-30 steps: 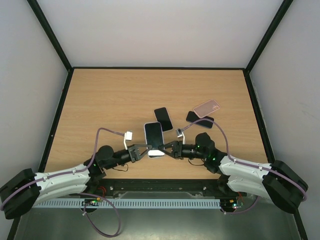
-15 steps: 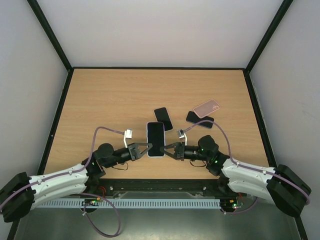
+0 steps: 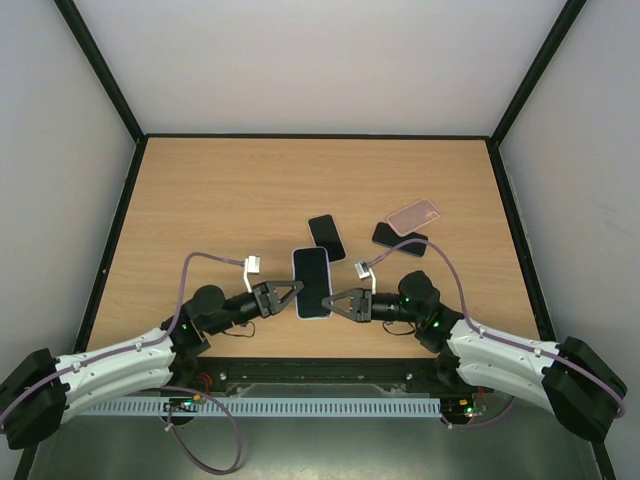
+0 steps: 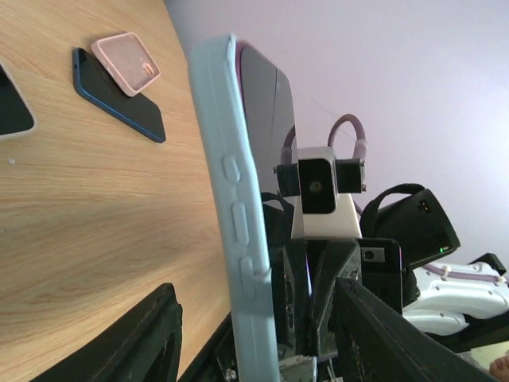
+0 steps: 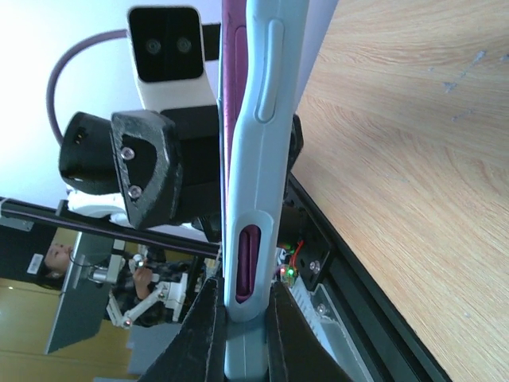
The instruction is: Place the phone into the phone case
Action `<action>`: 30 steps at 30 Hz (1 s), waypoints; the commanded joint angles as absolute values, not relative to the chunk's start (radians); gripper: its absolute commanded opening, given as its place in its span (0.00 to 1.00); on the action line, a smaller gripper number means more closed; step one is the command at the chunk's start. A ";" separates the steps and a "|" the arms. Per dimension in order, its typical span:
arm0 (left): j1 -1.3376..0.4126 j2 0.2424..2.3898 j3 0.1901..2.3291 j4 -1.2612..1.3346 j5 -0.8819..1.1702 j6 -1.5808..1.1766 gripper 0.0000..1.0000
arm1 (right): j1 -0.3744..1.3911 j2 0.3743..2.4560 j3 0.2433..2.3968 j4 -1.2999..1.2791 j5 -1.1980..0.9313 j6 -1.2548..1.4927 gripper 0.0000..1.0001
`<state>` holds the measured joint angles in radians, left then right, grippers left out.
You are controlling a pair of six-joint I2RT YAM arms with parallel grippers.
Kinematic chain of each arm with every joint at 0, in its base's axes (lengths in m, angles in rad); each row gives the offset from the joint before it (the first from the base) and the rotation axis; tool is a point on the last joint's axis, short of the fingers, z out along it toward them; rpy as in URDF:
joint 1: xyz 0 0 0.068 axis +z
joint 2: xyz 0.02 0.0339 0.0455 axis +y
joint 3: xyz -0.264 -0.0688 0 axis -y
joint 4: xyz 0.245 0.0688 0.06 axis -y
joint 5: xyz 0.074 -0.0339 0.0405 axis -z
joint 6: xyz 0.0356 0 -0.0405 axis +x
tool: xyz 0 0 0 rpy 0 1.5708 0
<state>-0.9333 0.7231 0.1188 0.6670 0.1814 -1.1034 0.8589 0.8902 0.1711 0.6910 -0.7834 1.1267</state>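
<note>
Okay, top view, near edge first. The left gripper (image 3: pixel 291 298) sits at 8 o'clock of the phone (image 3: pixel 312 280) and the right gripper (image 3: pixel 329 301) at 4 o'clock, both arms reaching in from the bases.

Left claw is released. In the left wrist view its 2 fingers (image 4: pixel 151 342) stand spread on either side of the phone case (image 4: pixel 231 195), with a gap on each side.

Right claw is clenched on the right edge of the phone case. In the right wrist view both fingers (image 5: pixel 200 342) pinch the pale blue shell.

The phone is in the case, up off the table (image 3: pixel 200 200), screen toward the top camera. A purple edge shows along 1 side of the shell; cannot tell if it is fully seated.

At 12 o'clock, just beyond, 1 black phone (image 3: pixel 327 237) lies flat on the wood. At 2 o'clock a dark blue phone (image 3: pixel 397 238) lies flat. A pink case (image 3: pixel 413 213) overlaps its far end.
</note>
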 commanded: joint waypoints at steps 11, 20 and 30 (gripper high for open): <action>-0.916 0.714 0.179 0.631 0.188 -1.072 0.23 | 0.867 0.900 0.214 0.679 -0.823 1.010 0.03; -0.916 0.681 0.138 0.665 0.251 -1.035 0.02 | 0.868 0.871 0.269 0.488 -0.789 0.906 0.28; -0.916 0.721 0.122 0.725 0.421 -1.004 0.02 | 0.868 0.832 0.349 0.360 -0.673 0.880 0.74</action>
